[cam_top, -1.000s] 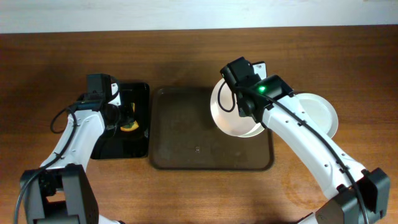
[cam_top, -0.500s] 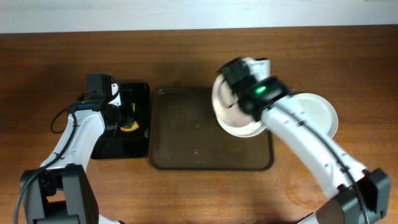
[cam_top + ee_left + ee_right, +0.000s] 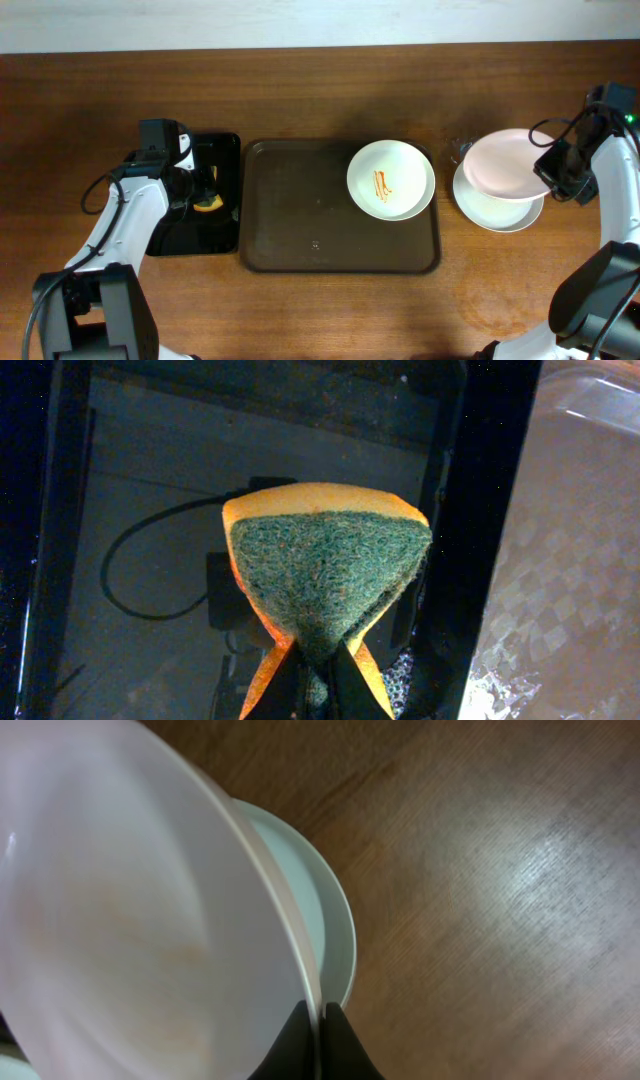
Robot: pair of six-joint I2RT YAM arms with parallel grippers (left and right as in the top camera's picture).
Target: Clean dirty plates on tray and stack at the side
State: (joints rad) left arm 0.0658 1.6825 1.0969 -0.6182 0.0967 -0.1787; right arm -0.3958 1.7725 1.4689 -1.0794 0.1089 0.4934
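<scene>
The right gripper pinches the rim of a tilted plate, held over a second plate that lies just right of the tray. A sauce-streaked plate sits in the tray's right end. The left gripper is clamped on a sponge above the black tray.

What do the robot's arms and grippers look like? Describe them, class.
The left arm and right arm have white links, black joints and looping black cables. A green light glows on the right arm. The left gripper and right gripper have slim dark fingers.
</scene>
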